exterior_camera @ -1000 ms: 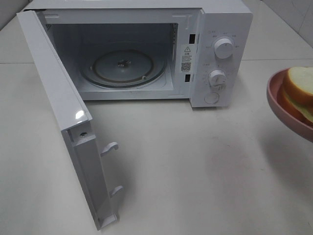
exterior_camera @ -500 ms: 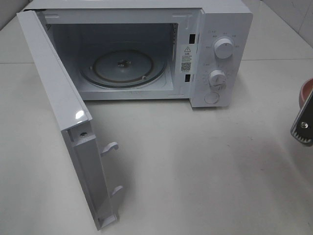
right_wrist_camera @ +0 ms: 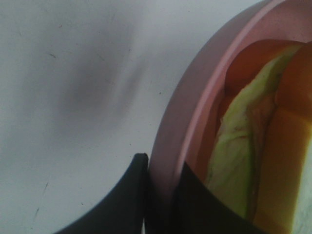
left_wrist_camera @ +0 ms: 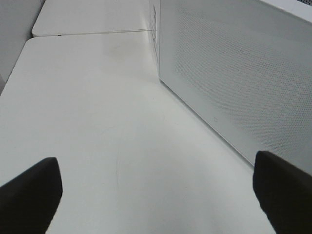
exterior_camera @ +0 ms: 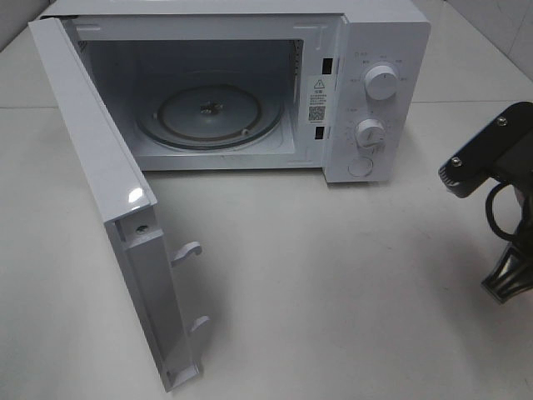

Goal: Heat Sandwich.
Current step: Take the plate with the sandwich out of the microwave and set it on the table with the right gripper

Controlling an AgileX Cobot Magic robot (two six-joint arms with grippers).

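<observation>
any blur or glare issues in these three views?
Exterior high: sharp, a small glare spot on the microwave door. Left wrist: table bright and washed out. Right wrist: close-up is soft, the pink plate and the sandwich blurred, with a smeared shadow on the table.

**A robot test bench dressed as a kitchen corner**

We read this as a lab mock-up of a kitchen, not a lived-in home. A white microwave (exterior_camera: 250, 87) stands with its door (exterior_camera: 108, 208) swung open on a plain pale desk (exterior_camera: 333, 283) built from butted panels, with a seam showing in the left wrist view. A black robot arm (exterior_camera: 491, 167) enters at the desk's right. Pale tiled wall shows at the upper right corner.
</observation>
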